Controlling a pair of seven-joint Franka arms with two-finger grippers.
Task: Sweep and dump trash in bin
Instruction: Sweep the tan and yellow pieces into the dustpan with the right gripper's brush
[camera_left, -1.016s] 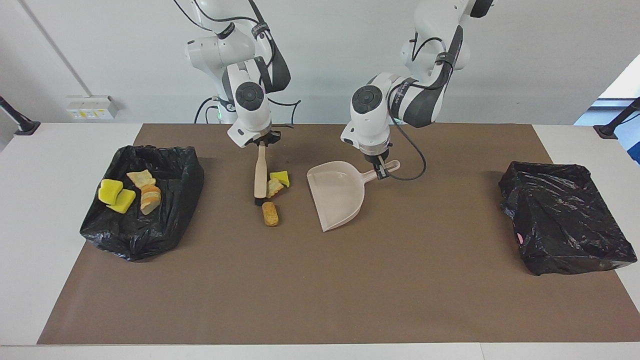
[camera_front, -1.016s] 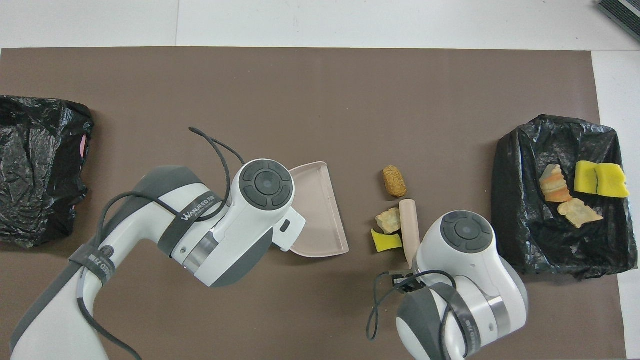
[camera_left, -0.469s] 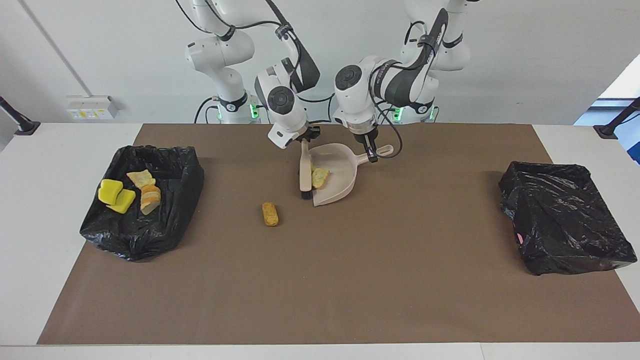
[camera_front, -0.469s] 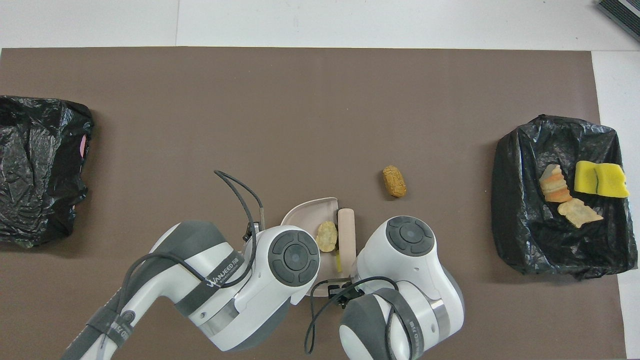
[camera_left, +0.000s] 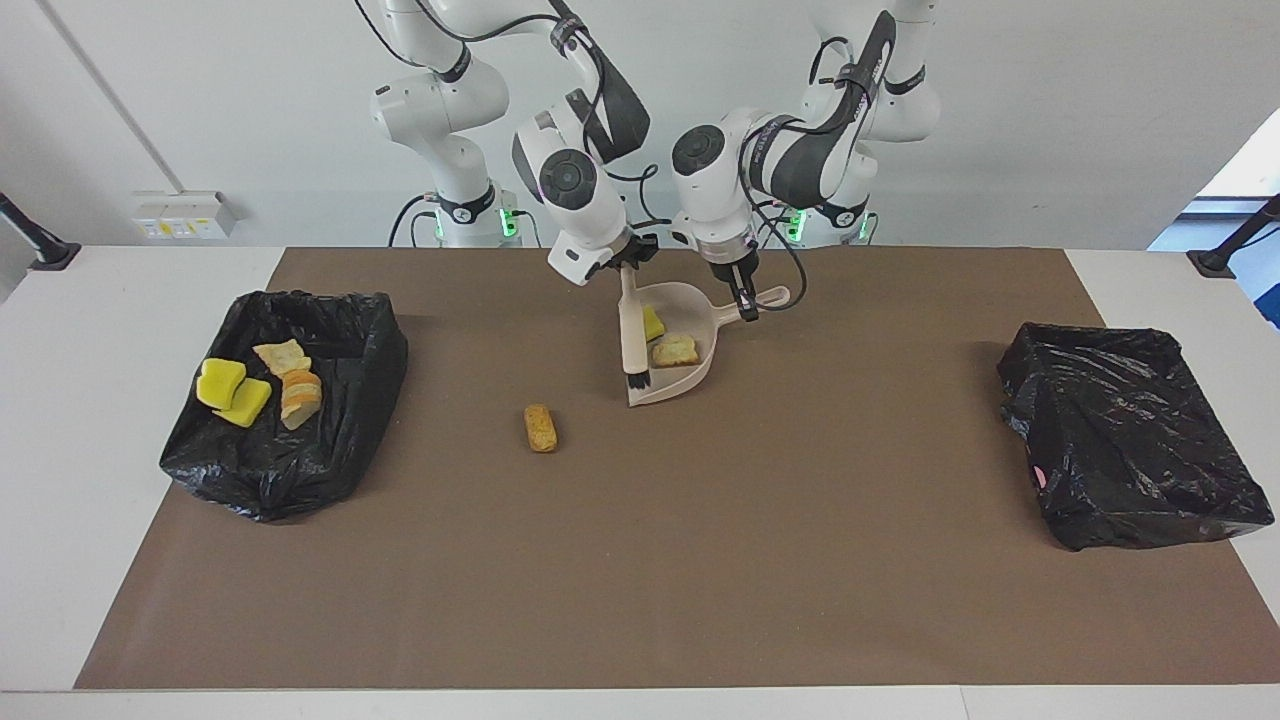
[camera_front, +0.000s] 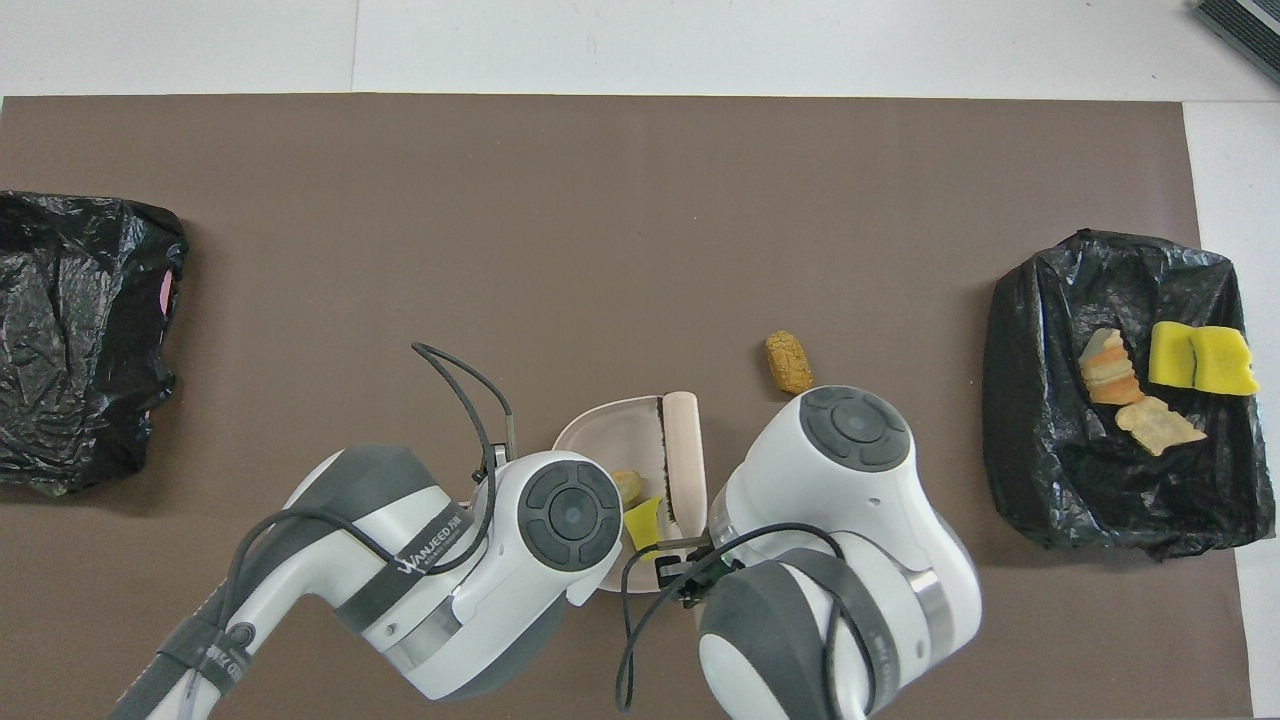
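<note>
Two scraps of trash, a yellow sponge chunk (camera_left: 653, 323) and a bread lump (camera_left: 675, 350), lay in the dustpan (camera_left: 690, 378), its handle clamped in the left gripper (camera_left: 747, 308) jaws. The right gripper (camera_left: 628, 266), jaws shut on the brush (camera_left: 632, 340), held its bristles at the pan's mouth. One brown lump (camera_left: 540, 427) remained on the desk (camera_left: 640, 560), four scraps in the bin (camera_left: 340, 460) toward the right arm's end. Sweeping was apparently in hand; the stray lump likely came next.

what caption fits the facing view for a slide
Left gripper holds dustpan with two scraps; right gripper holds hand brush; one bread lump remains on mat.
</note>
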